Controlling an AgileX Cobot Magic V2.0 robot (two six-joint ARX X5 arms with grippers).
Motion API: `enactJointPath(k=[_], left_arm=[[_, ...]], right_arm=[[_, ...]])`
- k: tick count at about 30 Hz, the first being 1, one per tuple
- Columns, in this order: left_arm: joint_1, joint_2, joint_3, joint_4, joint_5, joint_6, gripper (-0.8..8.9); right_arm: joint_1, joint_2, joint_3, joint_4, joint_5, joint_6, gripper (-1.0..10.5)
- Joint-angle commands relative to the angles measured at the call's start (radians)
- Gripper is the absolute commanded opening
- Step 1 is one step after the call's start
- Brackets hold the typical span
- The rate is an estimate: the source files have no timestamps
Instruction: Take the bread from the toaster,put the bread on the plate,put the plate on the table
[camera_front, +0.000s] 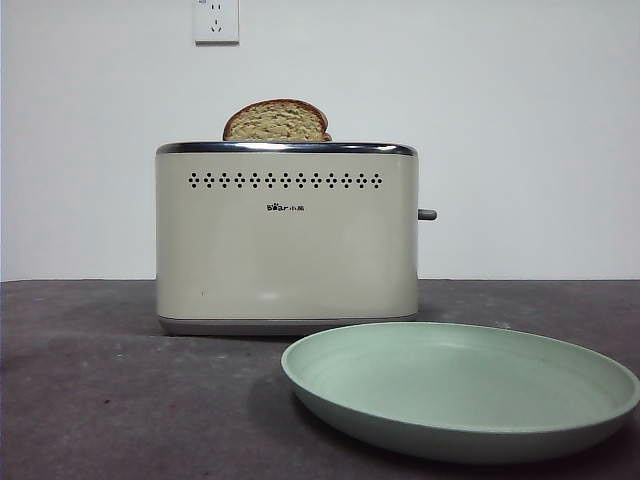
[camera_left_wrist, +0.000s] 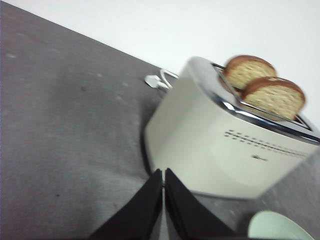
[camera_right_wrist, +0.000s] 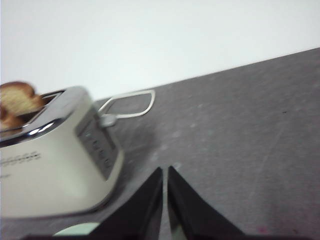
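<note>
The cream toaster (camera_front: 286, 240) stands on the dark table (camera_front: 90, 400). A slice of bread (camera_front: 277, 122) pokes its brown-crusted top out of the slot. In the left wrist view two such tops show side by side in the toaster (camera_left_wrist: 210, 145): the bread (camera_left_wrist: 274, 95) nearer the vent holes and another slice (camera_left_wrist: 248, 70) behind it. The mint-green plate (camera_front: 460, 430) lies on the table in front of the toaster, to the right. My left gripper (camera_left_wrist: 163, 171) hovers shut off one end of the toaster, holding nothing. My right gripper (camera_right_wrist: 165, 169) is shut and empty off the toaster's (camera_right_wrist: 50, 165) lever end.
A grey lever (camera_front: 427, 214) juts from the toaster's right side. A white power cord (camera_right_wrist: 130, 105) loops on the table behind the toaster. A wall socket (camera_front: 216, 20) sits high on the white wall. Neither arm shows in the front view.
</note>
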Motion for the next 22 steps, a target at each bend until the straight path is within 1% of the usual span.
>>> enactJointPath(k=[1, 6, 11, 14, 17, 22], left_arm=[[0.002, 0.073, 0.103, -0.049, 0.050, 0.101, 0.07], [0.000, 0.193, 0.254, -0.188, 0.126, 0.236, 0.07], [-0.019, 0.274, 0.364, -0.298, 0.211, 0.313, 0.06], [-0.042, 0.305, 0.407, -0.355, 0.246, 0.353, 0.07], [-0.077, 0.313, 0.429, -0.388, 0.249, 0.377, 0.07], [-0.114, 0.312, 0.444, -0.404, 0.249, 0.388, 0.14]], right_arm=[[0.000, 0.076, 0.089, -0.055, -0.040, -0.073, 0.0], [0.002, 0.216, 0.250, -0.226, -0.121, -0.186, 0.0], [0.026, 0.331, 0.386, -0.412, -0.199, -0.304, 0.0], [0.059, 0.381, 0.444, -0.515, -0.219, -0.358, 0.0], [0.098, 0.414, 0.484, -0.602, -0.219, -0.392, 0.0], [0.140, 0.424, 0.492, -0.625, -0.200, -0.393, 0.0]])
